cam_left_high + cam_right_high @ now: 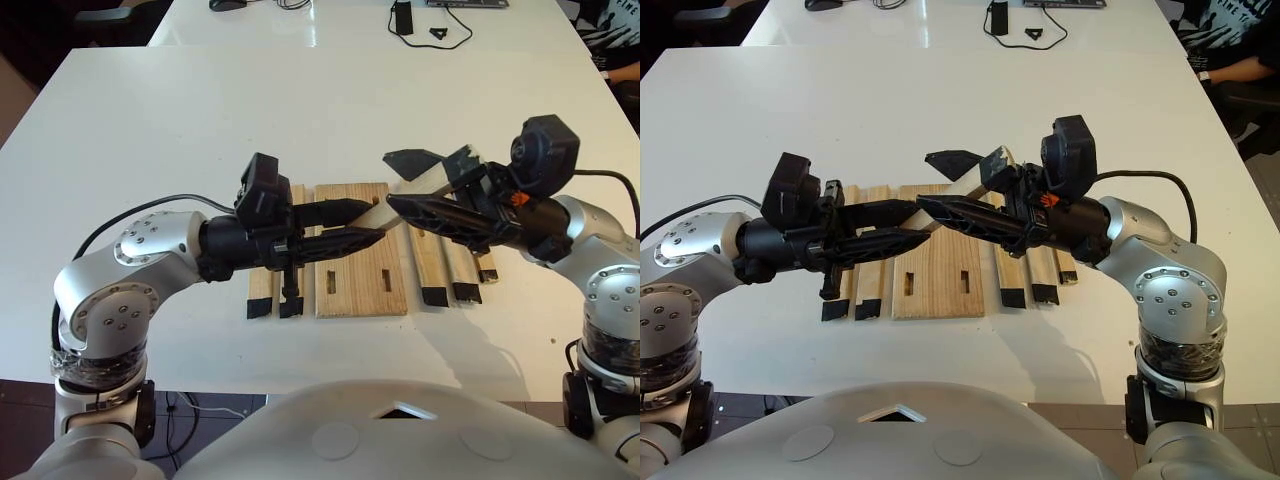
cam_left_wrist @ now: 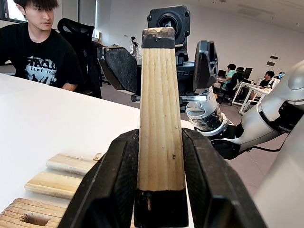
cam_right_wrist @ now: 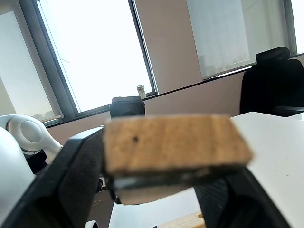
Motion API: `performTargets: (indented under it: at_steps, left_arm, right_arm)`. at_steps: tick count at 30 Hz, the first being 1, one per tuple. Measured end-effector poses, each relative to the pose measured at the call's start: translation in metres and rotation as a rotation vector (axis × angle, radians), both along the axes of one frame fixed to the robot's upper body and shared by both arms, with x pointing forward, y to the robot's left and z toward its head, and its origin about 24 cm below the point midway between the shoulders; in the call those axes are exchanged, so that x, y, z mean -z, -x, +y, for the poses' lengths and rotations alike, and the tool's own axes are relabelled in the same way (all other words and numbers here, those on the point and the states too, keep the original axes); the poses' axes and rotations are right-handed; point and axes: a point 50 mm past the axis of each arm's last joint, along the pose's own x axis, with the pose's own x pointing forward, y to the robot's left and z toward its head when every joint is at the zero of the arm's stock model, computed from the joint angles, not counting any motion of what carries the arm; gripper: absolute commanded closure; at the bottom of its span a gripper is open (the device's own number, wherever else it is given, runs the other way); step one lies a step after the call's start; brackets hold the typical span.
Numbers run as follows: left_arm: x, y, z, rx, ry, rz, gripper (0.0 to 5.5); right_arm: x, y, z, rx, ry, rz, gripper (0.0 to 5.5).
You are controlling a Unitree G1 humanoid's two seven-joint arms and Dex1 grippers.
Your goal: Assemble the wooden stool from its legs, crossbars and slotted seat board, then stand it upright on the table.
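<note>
at centre frame, the black left gripper is clamping 1 pale wooden stool leg over the slotted seat board, presenting its far end inside the open black right gripper, likely for handover.

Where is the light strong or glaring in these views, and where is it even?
Right wrist view: the windows are washed out to white and backlight the wooden leg. Left eye view: the white table is evenly lit, with no hard glare. Left wrist view: soft, even indoor light on the leg.
</note>
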Motion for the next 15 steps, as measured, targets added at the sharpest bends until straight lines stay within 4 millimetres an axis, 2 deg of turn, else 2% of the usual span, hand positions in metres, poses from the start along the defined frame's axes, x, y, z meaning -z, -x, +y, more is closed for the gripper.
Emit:
performTargets:
  at_steps: [5,15]
  left_arm:
    - [-0.0012,-0.0008,-0.0002,-0.006,0.002,-0.004,4.22]
    - [0.0014,0.0009,-0.0033,0.020,-0.005,0.021,4.22]
  right_arm:
    - [0.0071,0.0013,-0.0021,-0.001,0.048,-0.008,4.05]
    - [0.0089,0.0023,-0.0058,-0.030,0.077,-0.084,4.07]
